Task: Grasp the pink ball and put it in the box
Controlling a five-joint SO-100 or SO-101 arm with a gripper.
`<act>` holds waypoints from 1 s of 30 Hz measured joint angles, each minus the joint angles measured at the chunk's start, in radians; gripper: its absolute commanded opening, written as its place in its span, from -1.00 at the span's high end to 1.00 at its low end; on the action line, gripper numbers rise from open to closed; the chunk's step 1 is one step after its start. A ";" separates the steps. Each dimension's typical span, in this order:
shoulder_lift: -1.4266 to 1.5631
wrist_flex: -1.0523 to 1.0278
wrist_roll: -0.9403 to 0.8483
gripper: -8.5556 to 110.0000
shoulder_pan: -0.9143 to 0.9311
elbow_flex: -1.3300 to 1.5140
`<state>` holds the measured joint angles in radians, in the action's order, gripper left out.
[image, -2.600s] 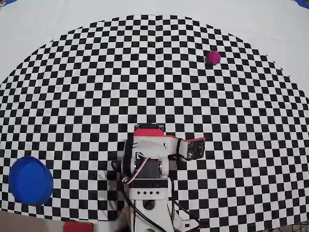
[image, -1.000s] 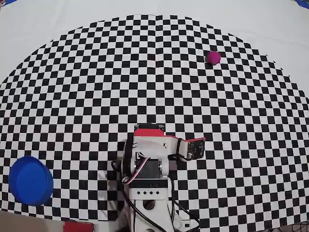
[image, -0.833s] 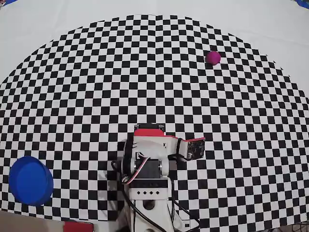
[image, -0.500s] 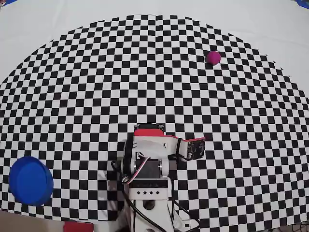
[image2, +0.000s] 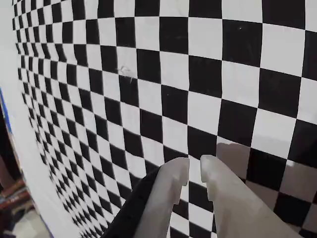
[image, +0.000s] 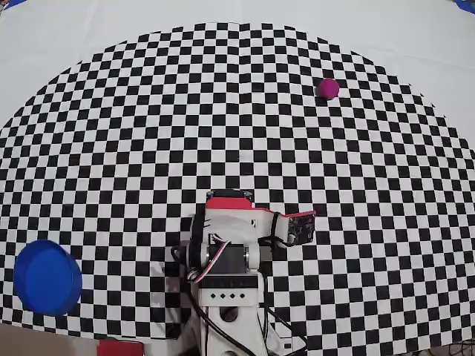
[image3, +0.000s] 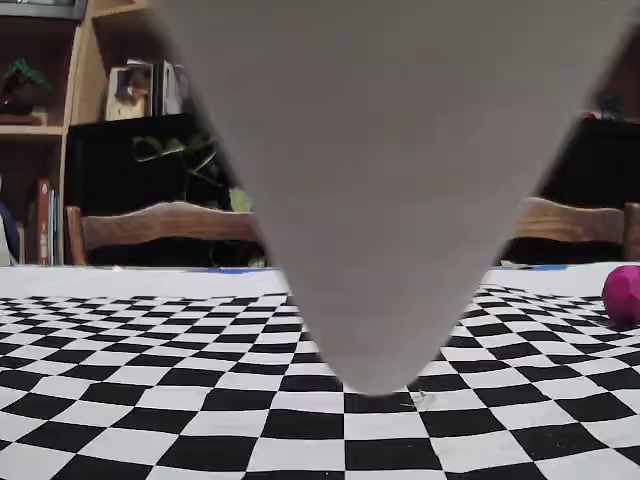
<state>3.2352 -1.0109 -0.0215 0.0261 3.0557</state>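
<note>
Nothing has shifted since the earlier frame: the pincer (image2: 194, 167) stays folded near the arm's base, its white fingers (image2: 171, 186) a narrow slit apart, empty. The pink ball (image: 327, 88) lies well beyond it, up-right in the overhead view; the box (image: 47, 276) far down-left on the checkered worktop (image: 148, 148)

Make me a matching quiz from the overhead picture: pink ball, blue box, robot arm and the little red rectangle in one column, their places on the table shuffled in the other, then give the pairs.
Things:
1. pink ball
2. blue box
3. robot arm
4. red rectangle

Places in the overhead view:
A. bottom edge, left of the arm's base
B. upper right of the checkered mat
C. lower left of the mat
D. bottom centre

Pairs: 1-B, 2-C, 3-D, 4-A
</note>
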 measured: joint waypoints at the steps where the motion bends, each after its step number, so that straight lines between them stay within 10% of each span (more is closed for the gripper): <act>1: 0.000 0.000 0.000 0.85 0.000 0.000; 30: 0.000 0.229 0.000 0.85 0.000 0.037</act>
<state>3.2352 -0.7823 -0.0215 0.0261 3.0925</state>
